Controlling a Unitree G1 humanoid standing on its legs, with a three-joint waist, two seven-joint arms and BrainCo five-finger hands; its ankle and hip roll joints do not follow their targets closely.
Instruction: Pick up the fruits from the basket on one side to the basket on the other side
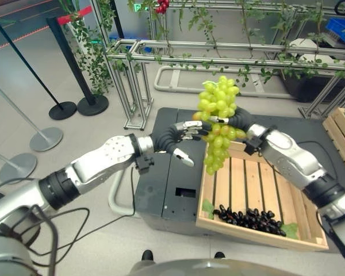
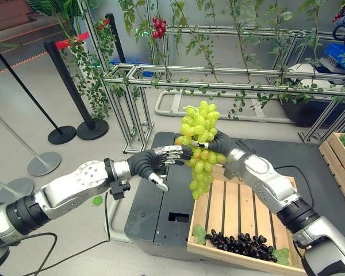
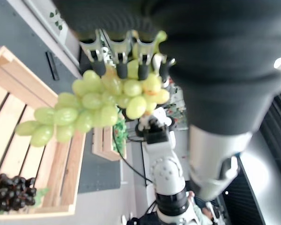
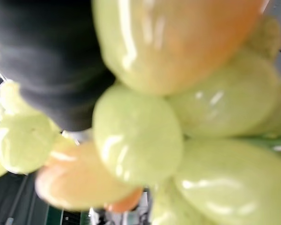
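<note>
A big bunch of green grapes [image 1: 218,103] hangs in the air over the far left corner of a wooden crate [image 1: 259,231]. My right hand [image 1: 242,119] comes in from the right and is shut on the bunch about halfway up; the grapes [image 4: 136,136] press right against its wrist camera. From the other side my left hand [image 1: 190,131] reaches in with straight fingers [image 3: 122,54] whose tips touch the grapes [image 3: 98,105], the thumb hanging apart below. A bunch of dark grapes [image 1: 250,219] lies at the crate's near end.
The crate rests on a dark grey platform [image 1: 167,184]. A second wooden crate [image 1: 340,131] stands at the far right. Behind is a metal frame [image 1: 138,86] with vines and red fruit [image 1: 161,6]. Black and silver stanchions [image 1: 63,109] stand at the left.
</note>
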